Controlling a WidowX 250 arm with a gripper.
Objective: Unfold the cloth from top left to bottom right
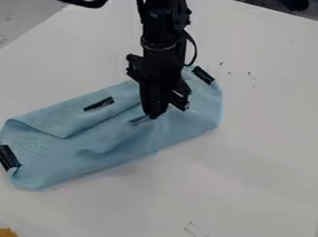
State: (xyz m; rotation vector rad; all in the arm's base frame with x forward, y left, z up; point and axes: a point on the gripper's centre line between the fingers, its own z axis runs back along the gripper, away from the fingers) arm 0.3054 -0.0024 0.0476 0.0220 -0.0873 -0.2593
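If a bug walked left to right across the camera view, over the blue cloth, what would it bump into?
First black strip at the left end of the cloth → second black strip → end effector → third black strip near the right end.

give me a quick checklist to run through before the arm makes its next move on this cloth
1. Gripper down at the cloth, near its middle: ok
2. Cloth securely held by the gripper: cannot tell
3. Cloth opened out: not ok, it lies folded in a long band with creases
4. Cloth lying on the white table: ok
5. Black strip at the cloth's left end visible as a marker: ok
6. Cloth's underside free of snags: cannot tell
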